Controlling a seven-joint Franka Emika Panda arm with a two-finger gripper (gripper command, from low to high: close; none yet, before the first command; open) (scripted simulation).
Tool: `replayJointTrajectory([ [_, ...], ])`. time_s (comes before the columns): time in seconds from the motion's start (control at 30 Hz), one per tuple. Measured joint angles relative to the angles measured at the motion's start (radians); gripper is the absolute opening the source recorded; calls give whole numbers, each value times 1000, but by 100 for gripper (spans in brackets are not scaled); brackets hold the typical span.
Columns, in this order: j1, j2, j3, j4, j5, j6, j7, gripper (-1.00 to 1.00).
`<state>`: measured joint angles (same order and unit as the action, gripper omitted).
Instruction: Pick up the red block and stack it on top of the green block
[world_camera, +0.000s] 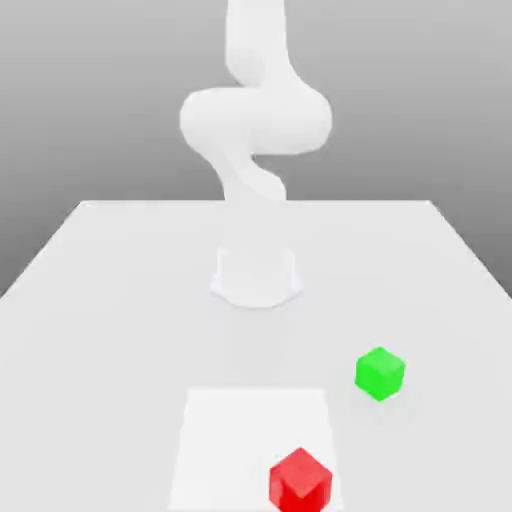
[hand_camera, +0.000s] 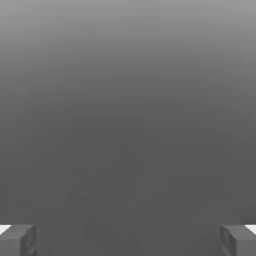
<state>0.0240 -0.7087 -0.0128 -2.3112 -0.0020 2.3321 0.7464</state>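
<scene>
The white arm (world_camera: 255, 130) is rising from its base at the middle of the white table (world_camera: 90, 300). Toward the exterior view's right, the red block (world_camera: 300, 481) is sitting at the near edge, with the green block (world_camera: 380, 373) lying apart, farther back and further right. The gripper (hand_camera: 128, 240) is standing spread wide, its fingertips (hand_camera: 17, 240) gripping nothing.

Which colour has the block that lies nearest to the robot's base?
Bright green: the green block, seen best in the exterior view.

Red block (world_camera: 299, 481), green block (world_camera: 380, 373), white table (world_camera: 120, 300)
</scene>
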Motion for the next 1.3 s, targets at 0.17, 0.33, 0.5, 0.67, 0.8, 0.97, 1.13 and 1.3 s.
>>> replayJointTrajectory([
  [0.17, 46, 187, -26, -23, 2, 66, -114, 0],
  [0.33, 82, 369, -45, -45, 12, 130, -231, 0],
  [0.5, 107, 550, -52, -67, 27, 193, -351, 0],
  [0.67, 124, 731, -46, -90, 37, 257, -467, 0],
  [0.8, 121, 876, -34, -108, 31, 308, -551, 0],
  [0.97, 113, 1057, -19, -98, 29, 427, -591, 0],
  [1.13, 110, 1115, -15, -90, 33, 474, -594, -100],
  [1.3, 111, 1089, -16, -94, 30, 451, -592, -100],
])
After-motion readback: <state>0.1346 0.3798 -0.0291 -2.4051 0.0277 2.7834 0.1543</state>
